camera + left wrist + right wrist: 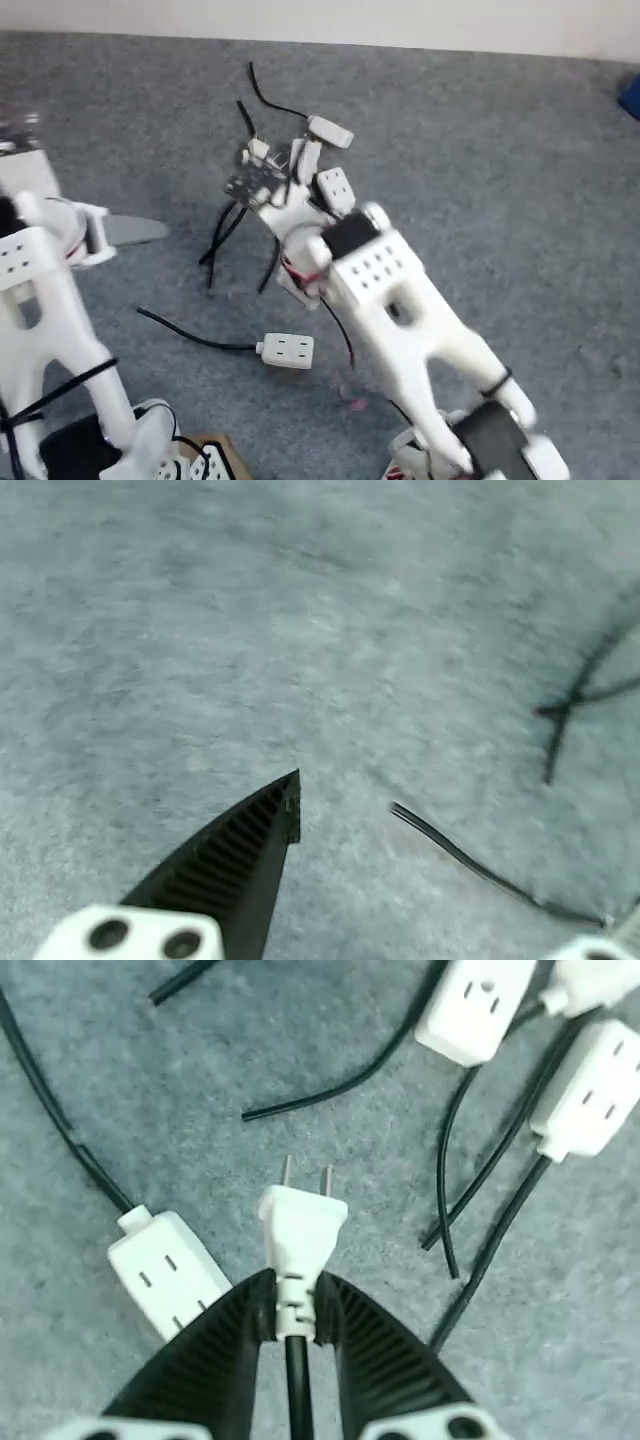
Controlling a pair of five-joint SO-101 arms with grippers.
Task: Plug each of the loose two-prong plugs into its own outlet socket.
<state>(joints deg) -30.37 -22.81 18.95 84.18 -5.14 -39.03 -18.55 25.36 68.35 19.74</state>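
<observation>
Grey carpet (520, 200) covers the whole work surface, with a pale strip of wall along its far edge. The right gripper (297, 1282) is pinched narrowly on the neck of a white two-prong plug (300, 1225), both prongs bare and pointing away from the wrist; the plug's black cord drops between the fingers (235, 1345) and is cut off there. Just beside the plug, not touching it, lies a white outlet socket (165, 1270), partly hidden under one finger. Beyond the plug's prongs lie two more sockets (475, 1005) (590, 1085), and a further white piece (595, 980) clipped by the frame, too little of it showing to tell plug from socket. Loose black cables (330, 1090) lie between these and the plug. In the high view this cluster is blurred and half covered by the arm. A lone socket (287, 350) sits near the plug on the arm-base side. Well apart from the plug, the left gripper (135, 230) hangs spread wide and holding nothing, one black finger (235, 855) over bare carpet.
</observation>
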